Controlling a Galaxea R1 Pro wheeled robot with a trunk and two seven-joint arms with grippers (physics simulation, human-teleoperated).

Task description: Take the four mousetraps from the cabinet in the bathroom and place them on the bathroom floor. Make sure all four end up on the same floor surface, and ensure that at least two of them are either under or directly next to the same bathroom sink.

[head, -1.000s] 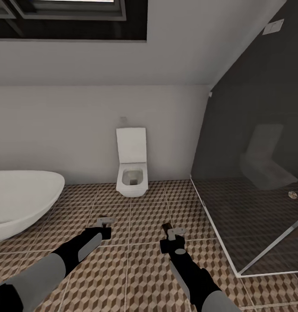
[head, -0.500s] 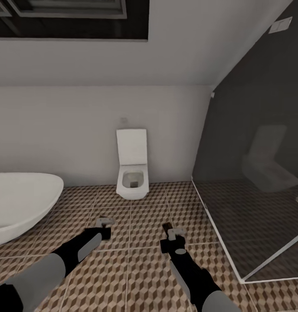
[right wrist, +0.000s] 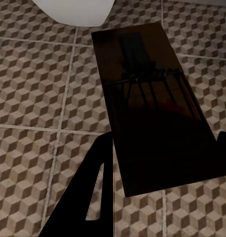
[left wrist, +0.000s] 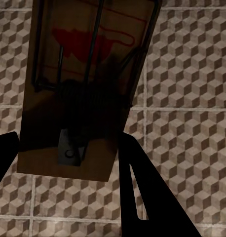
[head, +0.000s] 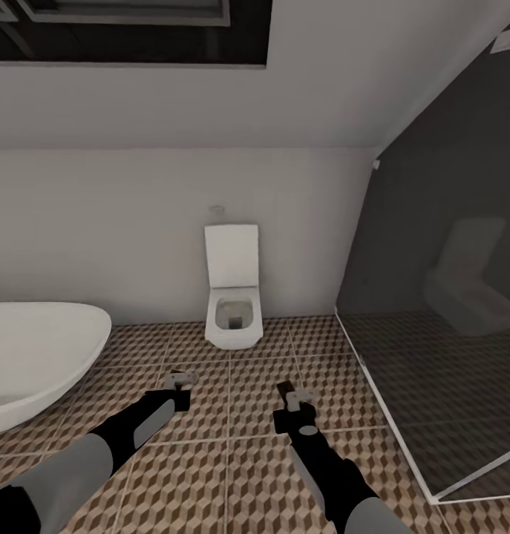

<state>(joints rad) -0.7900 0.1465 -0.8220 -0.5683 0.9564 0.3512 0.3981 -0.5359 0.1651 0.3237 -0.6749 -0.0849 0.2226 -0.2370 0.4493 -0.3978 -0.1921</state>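
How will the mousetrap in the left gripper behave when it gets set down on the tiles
The mousetrap looks like a flat, rigid wooden board, so it should probably lie stable without rolling. It seems light. Its wire spring parts could snag or snap if bumped, so the left gripper should likely release it low over the floor.

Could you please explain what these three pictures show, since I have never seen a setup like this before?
These are simulator renders from a wheeled robot with two arms. The head view looks forward and down over both arms into a bathroom: a toilet ahead, a white tub at the left, a glass shower screen at the right, and the cube-patterned bathroom floor. The other two pictures come from cameras near each gripper, looking along its fingers. The left gripper holds a mousetrap, a tan board with wire and a red mark. The right gripper holds another mousetrap, seen in shadow.
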